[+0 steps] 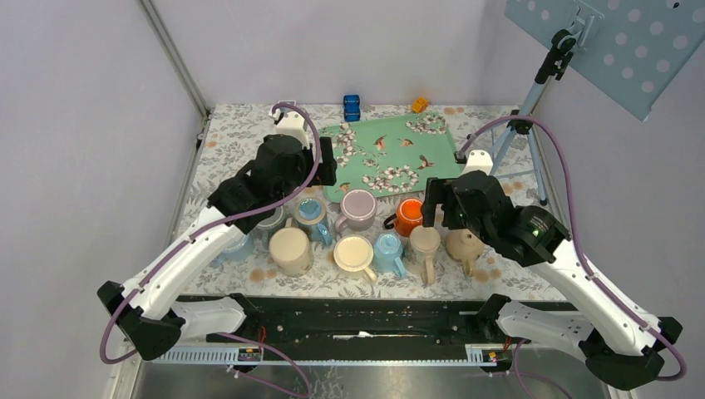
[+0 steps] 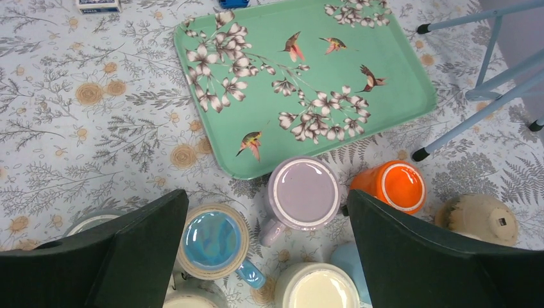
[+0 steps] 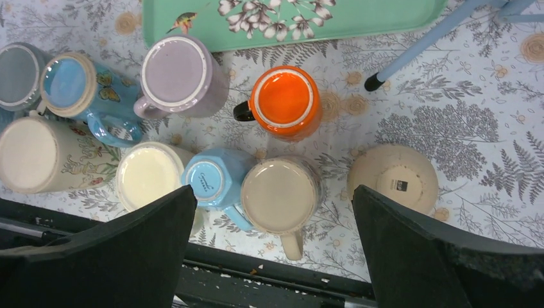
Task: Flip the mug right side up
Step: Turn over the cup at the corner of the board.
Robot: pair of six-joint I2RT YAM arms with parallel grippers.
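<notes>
Top external view: left gripper (image 2: 266,196) wide open, holding nothing, hovering above blue-lined mug (image 2: 213,240) and lilac mug (image 2: 303,192), near front edge of green tray (image 2: 398,70). Front row on floral cloth (image 1: 241,125): cream mug (image 1: 353,252), then light blue mug (image 1: 387,247) bottom-up, just beside tan mug (image 1: 425,243). Orange mug (image 1: 408,214) behind. Right gripper (image 3: 274,189) wide open, empty, above these. Far right: beige mug (image 1: 464,243) bottom-up, label on base.
</notes>
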